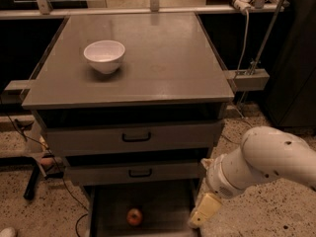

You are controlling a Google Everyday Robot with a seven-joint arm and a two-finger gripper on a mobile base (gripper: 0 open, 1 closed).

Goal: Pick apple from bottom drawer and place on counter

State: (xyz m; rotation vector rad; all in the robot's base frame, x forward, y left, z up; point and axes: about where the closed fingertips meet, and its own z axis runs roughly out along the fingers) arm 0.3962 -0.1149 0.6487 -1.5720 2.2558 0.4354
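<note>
The apple (134,217), small and red-orange, lies in the open bottom drawer (165,206), near its middle and toward the front. The counter (158,58) is the flat grey top of the cabinet. My white arm comes in from the right. My gripper (204,210) hangs at the drawer's right edge, to the right of the apple and apart from it. It holds nothing that I can see.
A white bowl (104,56) stands on the counter at the left. The two upper drawers (136,137) with black handles are closed. A metal rail bracket (247,78) sticks out at the cabinet's right. Cables lie on the floor at the left (29,132).
</note>
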